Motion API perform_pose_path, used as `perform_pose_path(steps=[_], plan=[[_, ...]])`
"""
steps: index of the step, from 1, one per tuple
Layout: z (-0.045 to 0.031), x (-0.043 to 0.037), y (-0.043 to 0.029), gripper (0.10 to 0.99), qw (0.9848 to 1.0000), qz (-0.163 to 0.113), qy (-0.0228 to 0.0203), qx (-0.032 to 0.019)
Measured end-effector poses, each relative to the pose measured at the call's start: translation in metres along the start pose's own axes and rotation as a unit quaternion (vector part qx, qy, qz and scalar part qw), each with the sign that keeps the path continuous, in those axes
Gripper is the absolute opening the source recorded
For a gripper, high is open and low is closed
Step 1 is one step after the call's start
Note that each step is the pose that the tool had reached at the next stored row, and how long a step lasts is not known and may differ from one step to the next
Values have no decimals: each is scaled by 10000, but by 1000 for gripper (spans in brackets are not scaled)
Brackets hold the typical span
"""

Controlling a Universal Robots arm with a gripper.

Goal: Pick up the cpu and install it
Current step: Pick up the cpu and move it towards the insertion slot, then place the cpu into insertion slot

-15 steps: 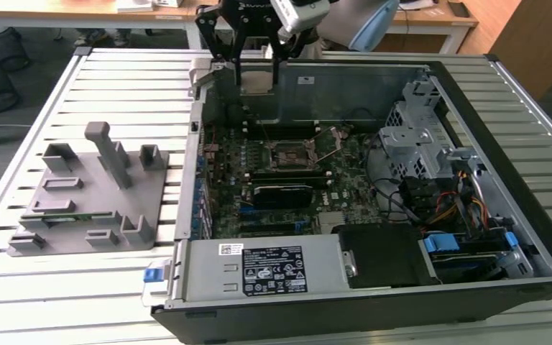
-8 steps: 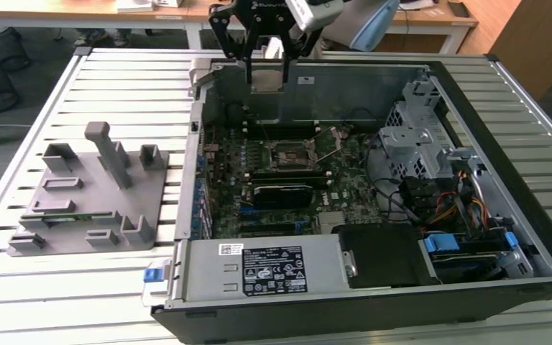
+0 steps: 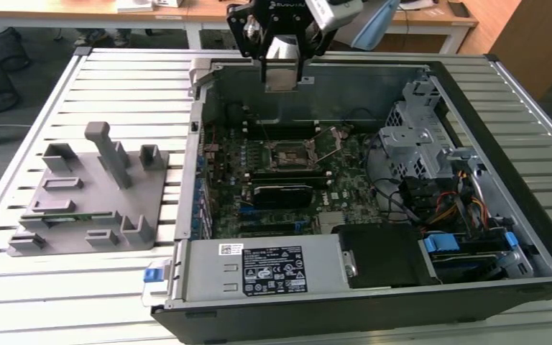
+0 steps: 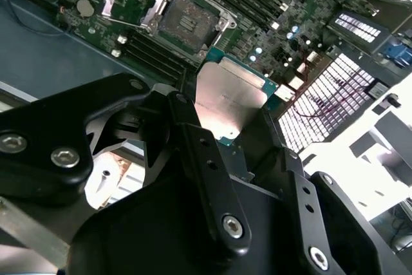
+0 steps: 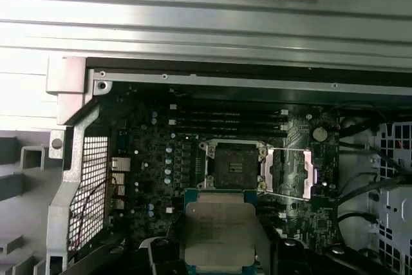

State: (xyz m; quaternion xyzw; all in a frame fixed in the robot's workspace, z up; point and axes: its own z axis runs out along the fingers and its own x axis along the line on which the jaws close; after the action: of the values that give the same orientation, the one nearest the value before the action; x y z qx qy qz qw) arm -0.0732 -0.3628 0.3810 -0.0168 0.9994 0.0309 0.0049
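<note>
Black end effector [image 4: 226, 120] clamping cpu [image 4: 235, 91] above open computer case [image 3: 372, 316], slatted table [image 3: 113, 79], wooden desks [image 3: 65, 8] behind

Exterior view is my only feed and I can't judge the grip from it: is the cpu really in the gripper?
Observer: Yes. In the second wrist view the gripper is shut on the cpu, clamping two opposite edges.
Operator: Which face shows?
Observer: Its silver-grey metal top faces both wrist cameras.
Operator: Is the socket ready?
Observer: In the first wrist view the socket holds no chip, and its load plate is swung open beside it.
</note>
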Motion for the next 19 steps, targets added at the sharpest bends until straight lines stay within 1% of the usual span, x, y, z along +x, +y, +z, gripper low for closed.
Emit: perform_pose_path(steps=[4,12,16,19], plan=[[7,-99,25,525,10000,0,0,0],[19,-260,80,525,10000,0,0,0],[23,-311,90,525,10000,-1,0,0],[24,-321,91,525,10000,1,-1,7]])
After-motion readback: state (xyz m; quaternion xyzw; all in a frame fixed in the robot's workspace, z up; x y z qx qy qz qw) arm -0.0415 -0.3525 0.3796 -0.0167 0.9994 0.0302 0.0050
